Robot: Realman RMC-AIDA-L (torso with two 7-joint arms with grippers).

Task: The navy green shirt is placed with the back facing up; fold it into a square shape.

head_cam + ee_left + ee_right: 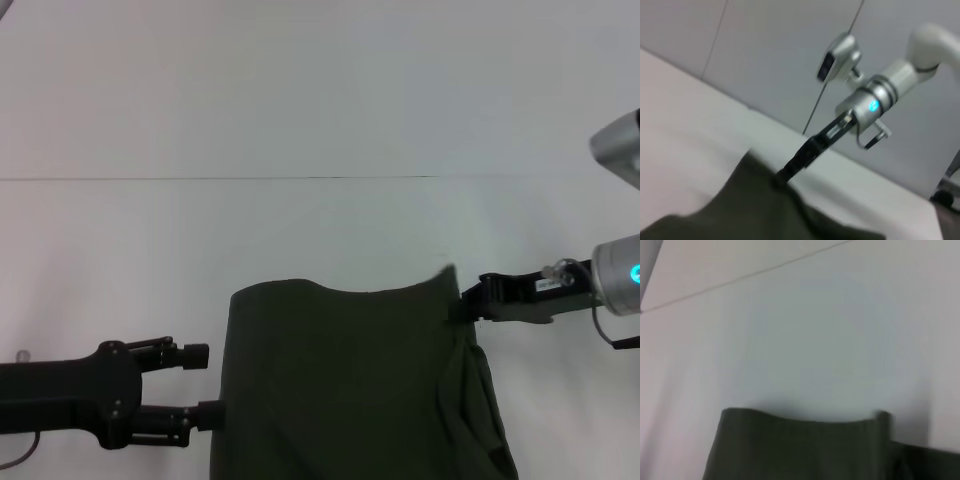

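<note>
With the dark olive-green cotton shirt (350, 385) lying on the white table (300, 120), its far right corner pinched by the right gripper (468, 300) and the spread-fingered left gripper (205, 383) at its left edge, the corner should be carried evenly.

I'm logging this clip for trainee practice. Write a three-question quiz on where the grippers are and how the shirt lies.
1. True or false: the right gripper is at the shirt's far right corner.
2. Which gripper is open beside the shirt? A) left B) right
3. Fill in: the shirt lies on a white ____.

Key: 1 true. 2 A, the left gripper. 3 table.
</note>
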